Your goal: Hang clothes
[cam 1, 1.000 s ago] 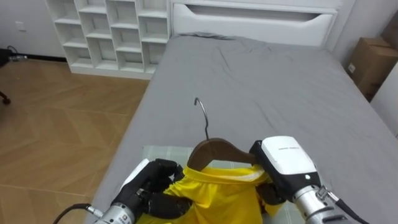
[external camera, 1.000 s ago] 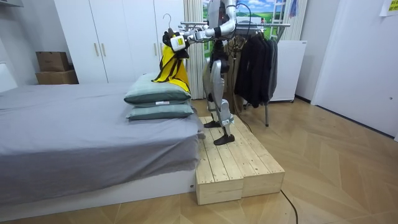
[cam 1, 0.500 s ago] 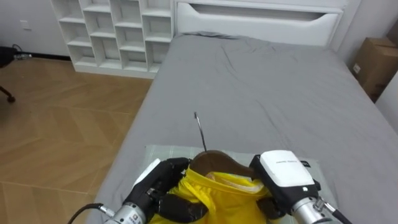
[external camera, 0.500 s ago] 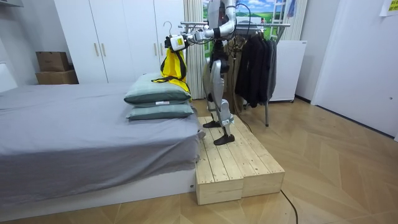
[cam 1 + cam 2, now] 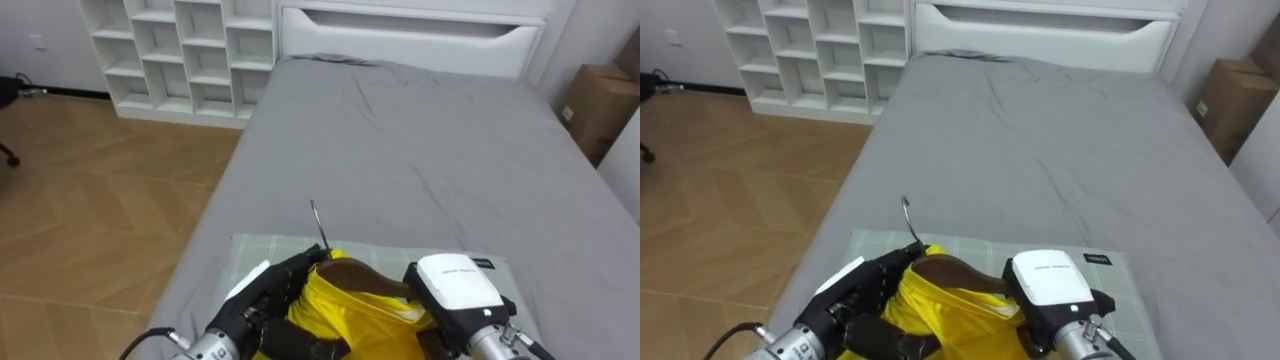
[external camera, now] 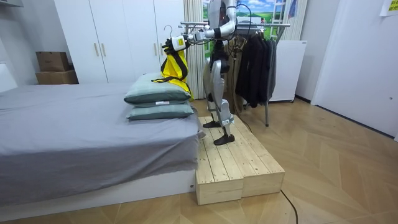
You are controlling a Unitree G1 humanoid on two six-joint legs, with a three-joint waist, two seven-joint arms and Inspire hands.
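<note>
Yellow soft cloth garment [image 5: 350, 312] is draped on a brown wooden hanger [image 5: 362, 274] and held in the air in front of the chest. It sits above the pale green checked pillow [image 5: 248, 252] at the near end of the grey bed [image 5: 420, 140]. A thin metal hook [image 5: 318, 224] sticks up from the hanger's middle. Left hand [image 5: 272, 300] is opening round the yellow cloth at the hanger's left shoulder. Right hand [image 5: 455, 290] is at the hanger's right shoulder with its white back toward the camera, and it grips the hanger. In the room view the robot stands on the wooden platform [image 6: 236, 163] beside the bed, with the metal clothes rail [image 6: 264, 25] and its dark clothes [image 6: 254, 62] behind it. Handling, my read: the load looks light. The cloth is limp and likely slick, so it can slide off the hanger if the hanger tilts. The hanger is the only stiff part, so take hold of the wood at the 2 shoulders or the neck under the hook, not the fabric alone. Leave the hook free, since it's thin and is the part that has to catch the rail. Keep the hanger level through the turn.
</note>
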